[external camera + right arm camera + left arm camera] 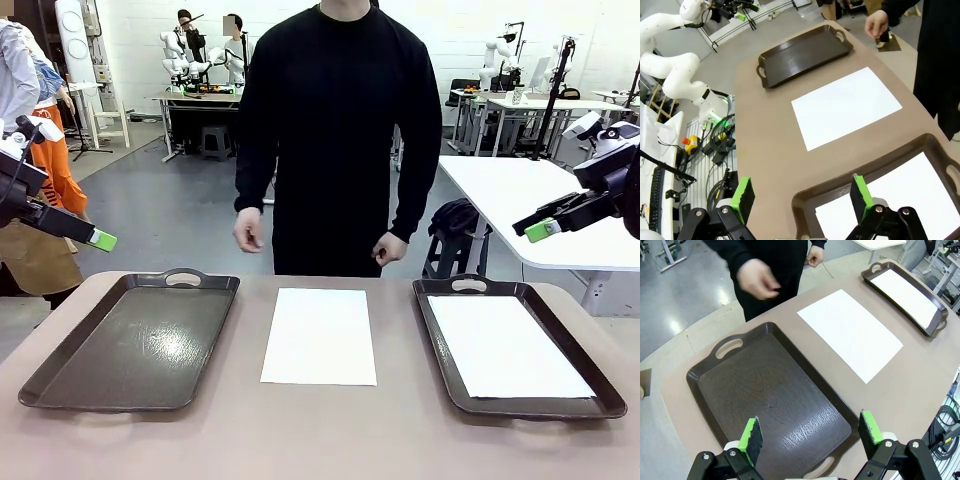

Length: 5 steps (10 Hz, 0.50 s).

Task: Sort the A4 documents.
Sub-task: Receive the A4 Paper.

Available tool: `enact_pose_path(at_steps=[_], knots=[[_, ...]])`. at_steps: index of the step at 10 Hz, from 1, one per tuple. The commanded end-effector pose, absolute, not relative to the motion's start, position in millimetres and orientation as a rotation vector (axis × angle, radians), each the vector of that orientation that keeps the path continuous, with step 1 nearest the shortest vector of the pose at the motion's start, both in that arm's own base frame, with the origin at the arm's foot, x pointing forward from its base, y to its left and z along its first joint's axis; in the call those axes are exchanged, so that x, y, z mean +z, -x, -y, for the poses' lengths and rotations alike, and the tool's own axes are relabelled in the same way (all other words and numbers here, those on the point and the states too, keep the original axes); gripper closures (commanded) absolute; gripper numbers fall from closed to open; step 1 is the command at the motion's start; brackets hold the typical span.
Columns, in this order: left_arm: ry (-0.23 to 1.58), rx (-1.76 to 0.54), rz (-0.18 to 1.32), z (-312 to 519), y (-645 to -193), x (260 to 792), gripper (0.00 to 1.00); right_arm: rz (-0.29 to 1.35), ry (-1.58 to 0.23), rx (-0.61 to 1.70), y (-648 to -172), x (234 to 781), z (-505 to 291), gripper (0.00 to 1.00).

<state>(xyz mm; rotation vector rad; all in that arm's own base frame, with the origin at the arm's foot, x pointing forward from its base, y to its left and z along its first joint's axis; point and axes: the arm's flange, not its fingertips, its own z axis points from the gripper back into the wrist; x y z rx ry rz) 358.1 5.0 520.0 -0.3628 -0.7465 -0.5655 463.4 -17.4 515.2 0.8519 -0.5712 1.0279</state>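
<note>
Sheets: two, white and blank, both lying flat. The middle sheet (pixel 319 336) is on the bare table (pixel 320 435), and the right sheet (pixel 508 347) is inside the right tray (pixel 436 345).
Left gripper (pixel 102 240): raised off the table's left end, well above it and touching nothing. In its wrist view the green pads (pixel 752 436) stand wide apart with nothing between them, hanging over the near end of the left tray (pixel 140 340).
Left tray: dark brown and glossy, with a handle at each short end. It sits flat on the table and its bare floor shines under the lights.
Middle sheet: between the two trays, long side running away from the robot, touching neither tray.
Person (pixel 335 130): in a black top, standing at the far edge behind the middle sheet. Both hands (pixel 248 230) hang loose above the table edge, apart from the paper.
Right tray: same kind as the left, flat on the table.
Right sheet: covers most of the right tray's floor, with a dark margin showing around it.
Right gripper (pixel 543 229): raised off the table's right end and touching nothing. Its wrist view shows the jaws spread wide and empty — over the near corner of the right tray.
</note>
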Motion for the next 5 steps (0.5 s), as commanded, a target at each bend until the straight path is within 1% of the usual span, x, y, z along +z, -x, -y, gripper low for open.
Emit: enact_pose_path(at_steps=[1, 5], knots=[[0.376, -0.567, 0.752, -6.9, -359.2, 518.4, 0.00, 0.577, -0.847, 1.029, -464.3, 515.4, 16.5, 0.00], [0.376, -0.567, 0.752, -6.9, -359.2, 518.4, 0.00, 0.577, -0.847, 1.029, -464.3, 515.4, 16.5, 0.00]])
